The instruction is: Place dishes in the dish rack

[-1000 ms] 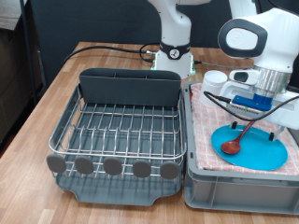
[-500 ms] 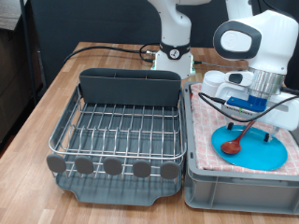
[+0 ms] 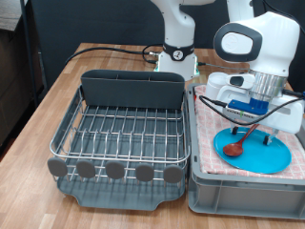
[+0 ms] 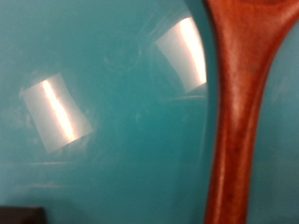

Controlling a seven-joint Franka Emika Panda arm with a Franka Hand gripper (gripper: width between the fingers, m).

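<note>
The bright-blue plate (image 3: 265,155) lies on the checked cloth in the grey bin at the exterior view's right. The brown wooden spoon (image 3: 238,146) lies on the plate, its handle pointing up under my hand. My gripper (image 3: 251,135) is open and hangs low over the plate, its fingers on either side of the spoon handle, holding nothing. The wrist view shows the plate (image 4: 103,84) and the spoon handle (image 4: 238,112) very close. The white mug (image 3: 220,81) stands behind my hand, partly hidden. The wire dish rack (image 3: 119,129) at the left holds no dishes.
The light grey bin (image 3: 238,196) with its pink-and-white checked cloth (image 3: 204,122) stands right beside the rack. The robot base (image 3: 177,52) and cables are behind both. The rack's tall grey back compartment (image 3: 132,89) stands at its far side.
My hand has shifted slightly to the exterior view's left over the plate. The plate and spoon have slid slightly left; the mug and rack have not moved.
</note>
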